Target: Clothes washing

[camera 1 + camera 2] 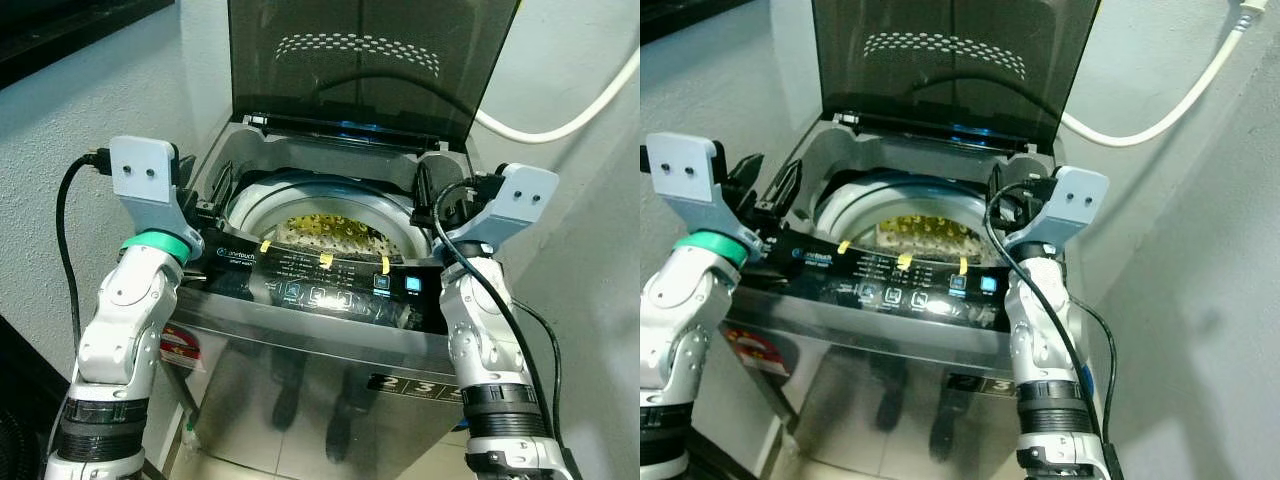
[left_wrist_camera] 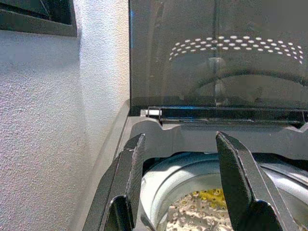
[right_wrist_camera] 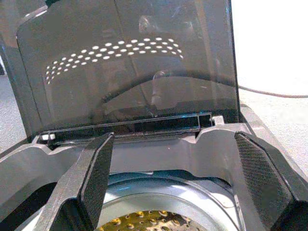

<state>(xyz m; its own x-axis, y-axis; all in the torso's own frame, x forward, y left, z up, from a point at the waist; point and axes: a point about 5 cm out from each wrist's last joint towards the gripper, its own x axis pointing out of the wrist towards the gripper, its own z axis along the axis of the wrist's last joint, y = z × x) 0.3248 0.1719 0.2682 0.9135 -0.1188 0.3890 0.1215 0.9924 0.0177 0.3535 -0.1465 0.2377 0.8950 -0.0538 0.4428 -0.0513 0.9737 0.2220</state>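
Observation:
A top-loading washing machine [image 1: 300, 330] stands before me with its dark tinted lid [image 1: 360, 70] raised upright. The steel drum's dimpled inner wall has a yellow sheen. My left gripper [image 1: 212, 195] hovers open over the left rim of the tub opening, nothing between its fingers [image 2: 126, 178]. My right gripper [image 1: 428, 195] is open at the right rim, its fingers [image 3: 94, 183] spread wide and empty. The same dimpled wall shows between the left fingers in the left wrist view.
The black control panel [image 1: 320, 280] with lit blue buttons and yellow tape tabs runs along the front. White textured walls close in on both sides. A white hose [image 1: 570, 115] crosses the right wall. A black cable [image 1: 65, 250] hangs by my left arm.

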